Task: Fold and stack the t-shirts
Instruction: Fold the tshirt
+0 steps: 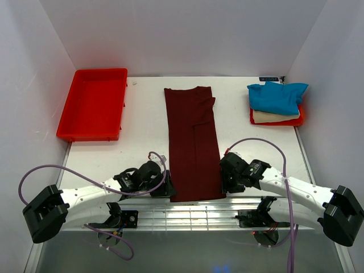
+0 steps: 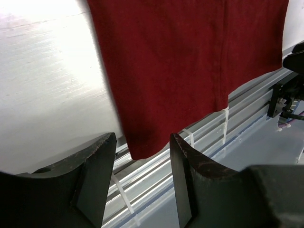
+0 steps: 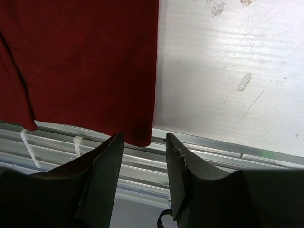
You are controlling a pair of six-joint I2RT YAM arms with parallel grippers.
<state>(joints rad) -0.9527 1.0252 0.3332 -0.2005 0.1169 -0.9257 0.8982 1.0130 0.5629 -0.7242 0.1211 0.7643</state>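
The dark maroon t-shirt (image 1: 192, 142) lies folded into a long strip down the middle of the table, its hem overhanging the near edge. My left gripper (image 1: 169, 190) is open at its near left corner, which shows just beyond the fingers in the left wrist view (image 2: 147, 147). My right gripper (image 1: 223, 183) is open at the near right corner, which shows in the right wrist view (image 3: 140, 135). Neither holds cloth. The bright blue t-shirt (image 1: 277, 95) lies folded on the cream t-shirt (image 1: 273, 118) at the back right.
An empty red tray (image 1: 94, 105) sits at the back left. A folded red t-shirt lies under the blue and cream stack. Aluminium rails (image 1: 187, 215) run along the table's near edge under the maroon hem.
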